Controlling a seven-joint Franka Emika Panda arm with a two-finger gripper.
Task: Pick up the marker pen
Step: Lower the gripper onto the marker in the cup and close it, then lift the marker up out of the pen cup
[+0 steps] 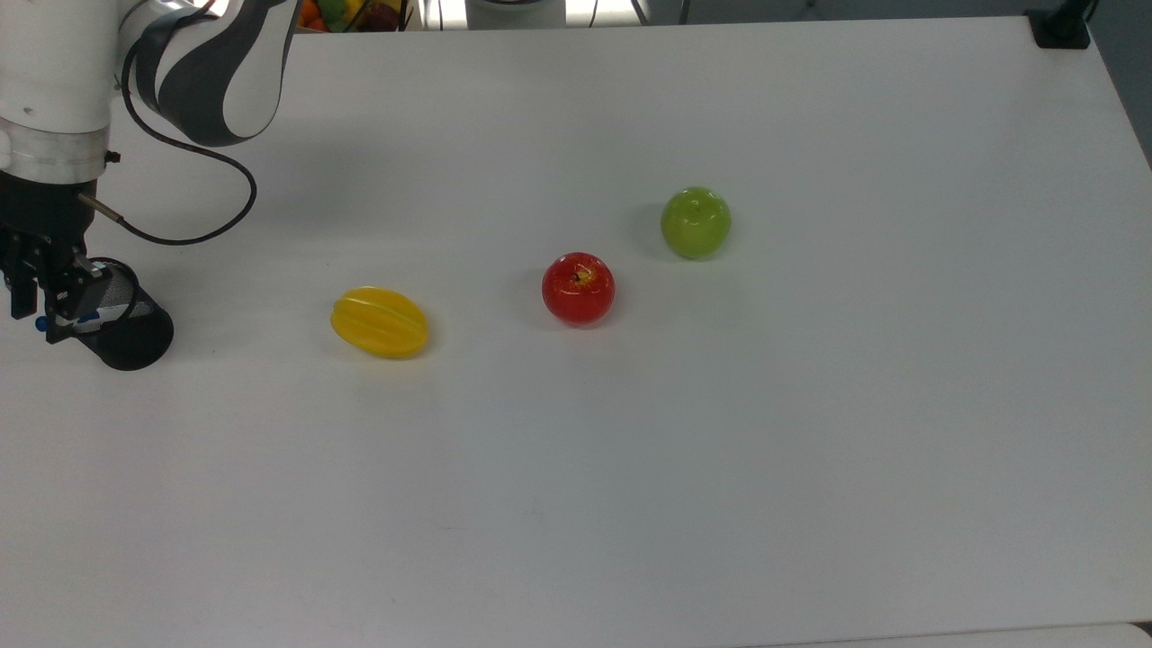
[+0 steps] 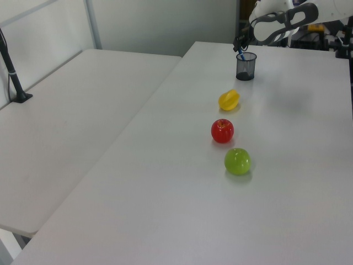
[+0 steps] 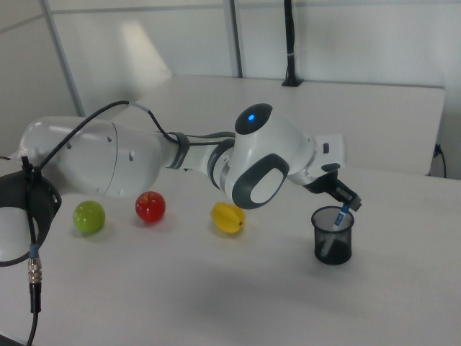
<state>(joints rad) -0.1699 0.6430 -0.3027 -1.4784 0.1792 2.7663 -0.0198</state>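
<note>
The marker pen (image 1: 88, 317) leans in a black mesh cup (image 1: 135, 342) at the top view's left edge, its blue cap sticking out over the rim. My gripper (image 1: 38, 315) hangs over that cap end, open, one finger on each side of the cap with a little gap showing. In the right view the gripper (image 3: 347, 205) sits just above the cup (image 3: 334, 241), and the marker pen (image 3: 338, 220) slants down inside it. In the left view the gripper (image 2: 239, 46) is at the far end of the table, over the cup (image 2: 246, 67).
A yellow star fruit (image 1: 380, 322), a red apple (image 1: 578, 288) and a green apple (image 1: 696, 222) lie in a diagonal row to the top view's right of the cup. A black mount (image 1: 1060, 31) stands at the far right corner. The arm's cable (image 1: 180, 238) loops nearby.
</note>
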